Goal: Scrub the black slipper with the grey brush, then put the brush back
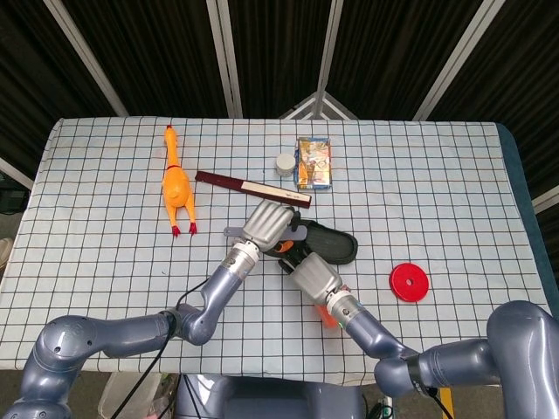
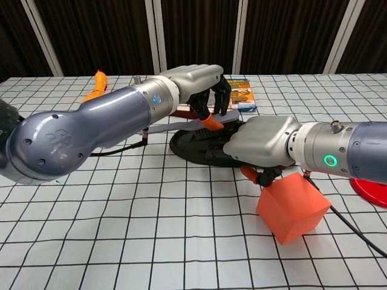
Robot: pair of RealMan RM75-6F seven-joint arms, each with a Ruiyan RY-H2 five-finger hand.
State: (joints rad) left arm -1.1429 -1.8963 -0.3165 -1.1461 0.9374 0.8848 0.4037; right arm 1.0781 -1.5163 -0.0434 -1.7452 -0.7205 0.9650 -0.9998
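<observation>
The black slipper (image 1: pixel 336 244) (image 2: pixel 193 145) lies flat near the table's middle. My left hand (image 1: pixel 269 224) (image 2: pixel 196 81) grips the grey brush (image 2: pixel 181 125) by its head, and the brush lies over the slipper's upper. My right hand (image 1: pixel 313 274) (image 2: pixel 263 142) rests on the slipper's near side and holds it down. Most of the brush head is hidden under my left hand in the head view.
An orange foam cube (image 2: pixel 293 207) sits right under my right wrist. A red disc (image 1: pixel 409 282) lies to the right. Behind the slipper are a dark red flat box (image 1: pixel 253 188), a small white jar (image 1: pixel 285 163) and a printed packet (image 1: pixel 314 162). A rubber chicken (image 1: pixel 176 184) lies to the left.
</observation>
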